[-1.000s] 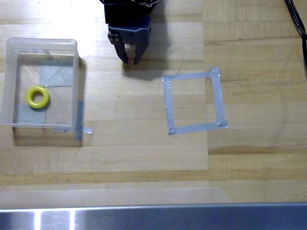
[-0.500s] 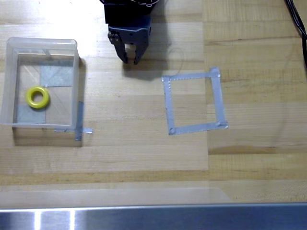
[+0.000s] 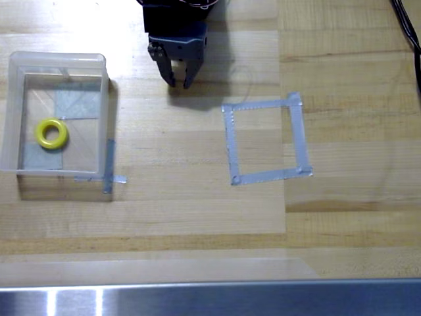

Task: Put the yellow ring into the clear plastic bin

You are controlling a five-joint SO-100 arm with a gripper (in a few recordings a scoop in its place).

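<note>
The yellow ring lies flat on the bottom of the clear plastic bin at the left of the overhead view, over a grey tape patch. My gripper hangs at the top centre, to the right of the bin and apart from it. Its dark fingers point down the picture with the tips nearly together and nothing between them.
A grey tape square outline is stuck to the wooden table right of centre. Short tape strips mark the bin's lower right corner. A metal rail runs along the bottom edge. A black cable crosses the top right corner.
</note>
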